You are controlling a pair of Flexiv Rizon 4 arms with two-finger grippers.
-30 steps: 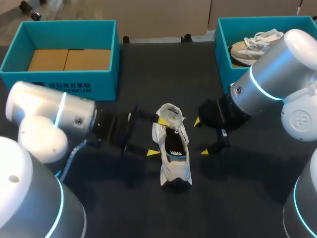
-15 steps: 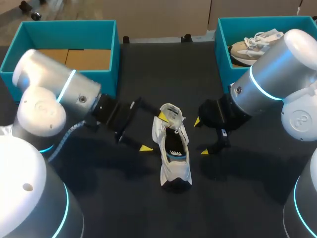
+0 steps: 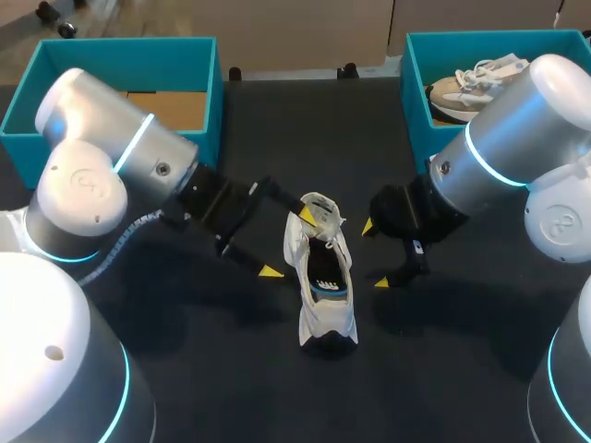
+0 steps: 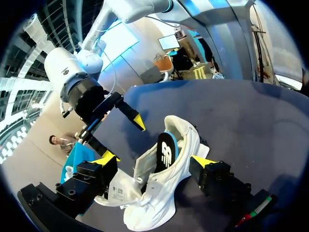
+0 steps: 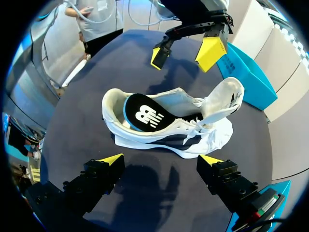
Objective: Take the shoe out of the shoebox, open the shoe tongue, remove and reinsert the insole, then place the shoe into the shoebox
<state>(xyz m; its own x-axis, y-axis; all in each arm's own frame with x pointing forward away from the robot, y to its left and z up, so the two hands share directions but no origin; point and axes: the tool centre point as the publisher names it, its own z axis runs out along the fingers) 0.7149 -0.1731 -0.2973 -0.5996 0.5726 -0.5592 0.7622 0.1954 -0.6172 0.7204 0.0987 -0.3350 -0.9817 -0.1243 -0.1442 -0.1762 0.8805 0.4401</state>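
Standing on its sole near the middle of the table (image 3: 231,369), the shoe (image 3: 325,277) is out of its box, heel toward the robot. Its tongue (image 3: 319,210) is folded up and back, and the dark insole (image 5: 145,115) lies inside, its heel end seemingly riding a little high.

The left gripper (image 3: 288,244) is spread wide around the far end of the shoe. One yellow tip sits right at the tongue, though I cannot tell if it touches; the other is off to the side, well above the table. The right gripper (image 3: 374,255) is equally wide, holds nothing, and stands just beside the opposite flank, apart from it.

The main risk, as I judge it, is that nothing pins the shoe. A pull on the insole from one side would likely drag or tip the whole shoe rather than free the insole. The tongue could also spring forward over the opening once the tip leaves it — and loose laces there could snag a finger. The teal shoebox (image 3: 129,65) stands well apart at the far left, so a poor grip could fail on the carry.
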